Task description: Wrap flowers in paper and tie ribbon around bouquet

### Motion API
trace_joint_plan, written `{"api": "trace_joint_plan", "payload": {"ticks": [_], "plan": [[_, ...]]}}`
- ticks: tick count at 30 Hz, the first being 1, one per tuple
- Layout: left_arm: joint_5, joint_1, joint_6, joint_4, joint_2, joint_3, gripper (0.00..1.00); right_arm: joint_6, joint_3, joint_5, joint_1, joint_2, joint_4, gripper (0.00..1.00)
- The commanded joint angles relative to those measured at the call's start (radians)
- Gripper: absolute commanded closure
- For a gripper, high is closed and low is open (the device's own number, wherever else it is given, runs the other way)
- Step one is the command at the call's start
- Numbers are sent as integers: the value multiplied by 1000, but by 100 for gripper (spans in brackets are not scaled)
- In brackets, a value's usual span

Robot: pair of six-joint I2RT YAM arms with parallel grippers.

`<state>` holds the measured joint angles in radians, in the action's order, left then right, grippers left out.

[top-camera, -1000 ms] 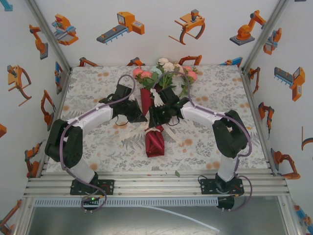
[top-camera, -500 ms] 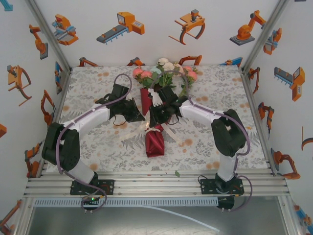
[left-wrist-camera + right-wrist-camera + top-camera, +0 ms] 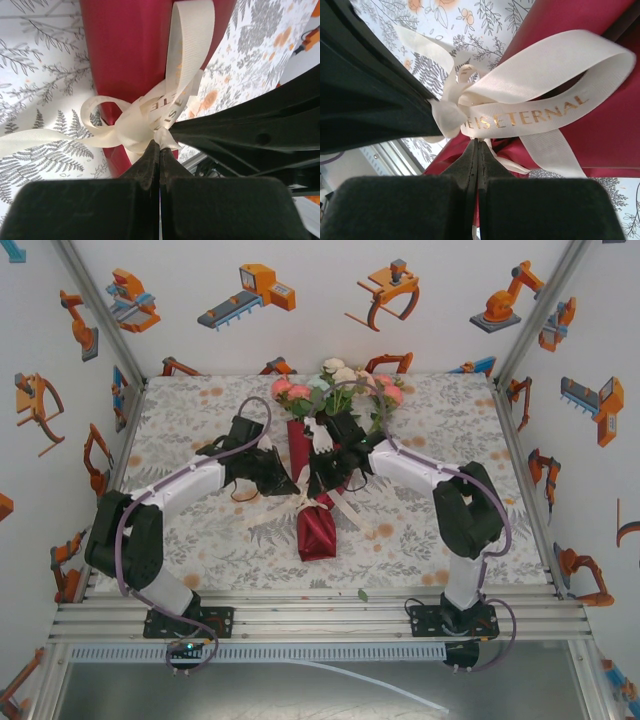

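Two sets pinched the ribbon (image 3: 540,72) at its knot, both closed: your left fingers (image 3: 145,165) and right fingers (image 3: 467,165). The bouquet (image 3: 317,530) lay at the middle of the table (image 3: 230,540), blooms toward the far edge. You needed to draw both ends apart evenly, without crumpling the paper (image 3: 125,45).

2 arms bent inward, left tool (image 3: 159,146) pinched shut, right tool (image 3: 476,145) shut, tips close together

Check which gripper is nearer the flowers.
Right. The right gripper, shut on the ribbon, sits just short of the flowers; the left gripper pinches the ribbon from the paper's left, farther toward the bases.
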<state>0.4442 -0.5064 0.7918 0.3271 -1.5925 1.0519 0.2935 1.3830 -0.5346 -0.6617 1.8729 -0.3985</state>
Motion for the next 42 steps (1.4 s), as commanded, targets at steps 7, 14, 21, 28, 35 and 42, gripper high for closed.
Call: {"api": "trace_joint_plan", "payload": {"ticks": [7,14,21,28,35,42], "plan": [[117,-18,11,-83,-46,-8,100,60,-26,-96,19,-55,85,100],[108,-18,4,-80,-92,-14,100,98,-57,-130,28,-70,138,100],[162,-10,41,-179,-135,-23,100,119,-74,-150,28,-78,157,100],[227,-14,108,-317,-128,-56,100,167,-82,-178,28,-54,197,100],[311,-14,145,-425,-148,-82,100,171,-90,-151,33,-60,189,87],[344,-18,123,-513,-171,-106,100,170,-116,-113,76,-119,164,74]]}}
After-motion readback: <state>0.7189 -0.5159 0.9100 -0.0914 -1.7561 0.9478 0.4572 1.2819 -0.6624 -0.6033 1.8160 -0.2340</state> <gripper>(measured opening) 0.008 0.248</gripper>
